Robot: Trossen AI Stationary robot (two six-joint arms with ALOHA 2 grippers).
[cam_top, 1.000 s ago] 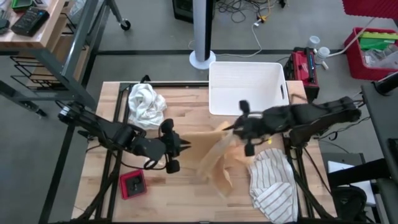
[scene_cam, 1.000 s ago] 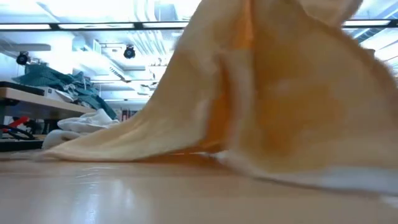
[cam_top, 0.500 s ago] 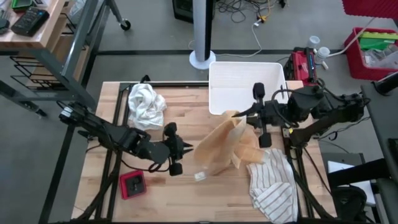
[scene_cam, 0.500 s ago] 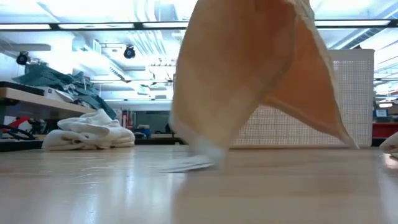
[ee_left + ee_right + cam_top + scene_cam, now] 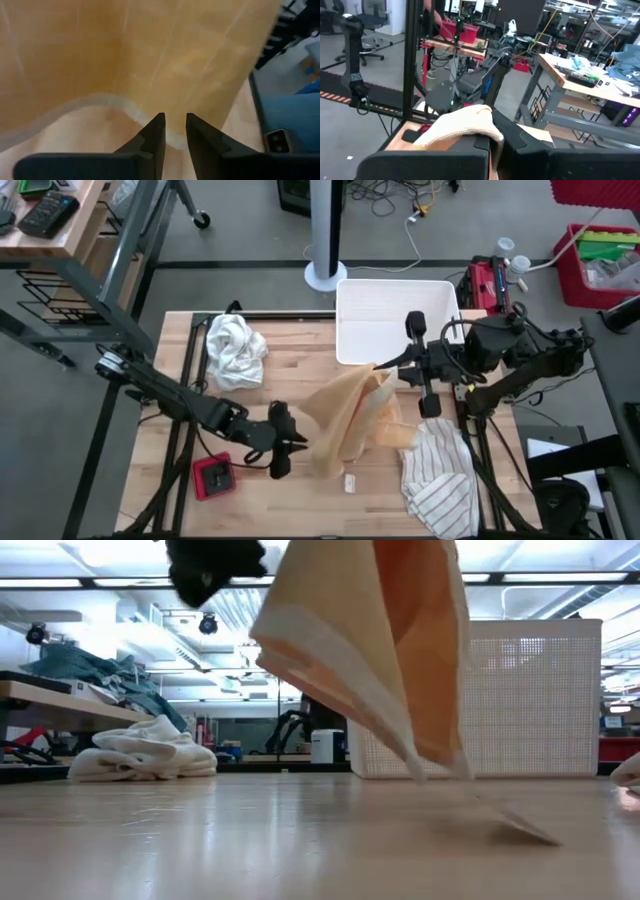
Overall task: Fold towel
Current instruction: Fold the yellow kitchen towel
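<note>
The orange-tan towel (image 5: 350,415) hangs from my right gripper (image 5: 387,368), which is shut on its top, in front of the white basket. Its lowest tip (image 5: 520,825) rests on the table; in the low view the rest of the towel (image 5: 380,650) hangs clear. My left gripper (image 5: 297,442) is low by the towel's left lower edge. In the left wrist view its fingers (image 5: 174,117) stand slightly apart, with the pale hem (image 5: 115,102) just ahead of them. My left gripper points at the towel's hem (image 5: 172,137) with nothing plainly between its fingers; whether the fingertips touch the cloth, I cannot tell. My right gripper pinches a bunched-up top part of the towel (image 5: 470,125) between its two fingers, reaching in level from the table's right side. The cloth hangs slack below the fingers, with only its lowest tip on the table.
A white basket (image 5: 397,320) stands at the far edge, a crumpled white cloth (image 5: 235,350) at the far left, a striped cloth (image 5: 440,475) at the near right and a small red object (image 5: 213,476) near the left arm. Bare wood lies in front of the towel.
My right gripper has risen and drawn back toward the far right with the towel. The towel's lower part had been spread on the table; it now hangs with only its tip down. My left gripper has sunk and gone toward the near edge and the towel's lower edge.
</note>
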